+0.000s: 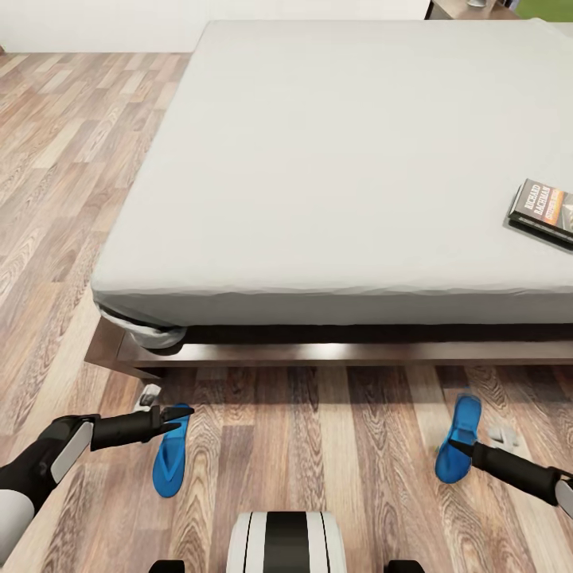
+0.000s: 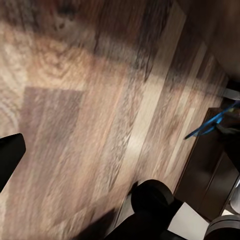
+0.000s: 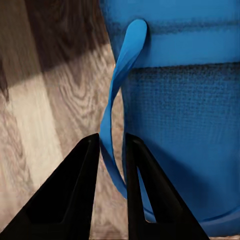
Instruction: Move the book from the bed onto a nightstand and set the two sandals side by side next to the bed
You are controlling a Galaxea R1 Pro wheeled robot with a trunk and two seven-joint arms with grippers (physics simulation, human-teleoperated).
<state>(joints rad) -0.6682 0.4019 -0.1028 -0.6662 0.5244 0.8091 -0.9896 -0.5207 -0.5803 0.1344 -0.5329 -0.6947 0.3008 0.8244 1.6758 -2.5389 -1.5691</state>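
Note:
The book (image 1: 543,209) lies on the bed's pale mattress (image 1: 334,159), close to its right edge. The left of two blue sandals rests on the plank floor in front of the bed's dark frame (image 1: 318,352); the right one is held tilted above the floor. My right gripper (image 1: 468,448) (image 3: 111,137) is shut on the strap of the right sandal (image 1: 459,439) (image 3: 180,115). My left gripper (image 1: 181,419) hangs open over the far end of the left sandal (image 1: 170,454), with nothing between its fingers (image 2: 10,155). In the left wrist view the right sandal (image 2: 210,125) appears edge-on in the distance.
My base (image 1: 286,541) stands between the sandals, about a sandal's length from the bed frame. Small pale parts of my arms show by each sandal (image 1: 149,394) (image 1: 504,435). A brown wooden top (image 1: 465,9) peeks out past the bed's far right corner. Open floor (image 1: 56,199) runs along the bed's left side.

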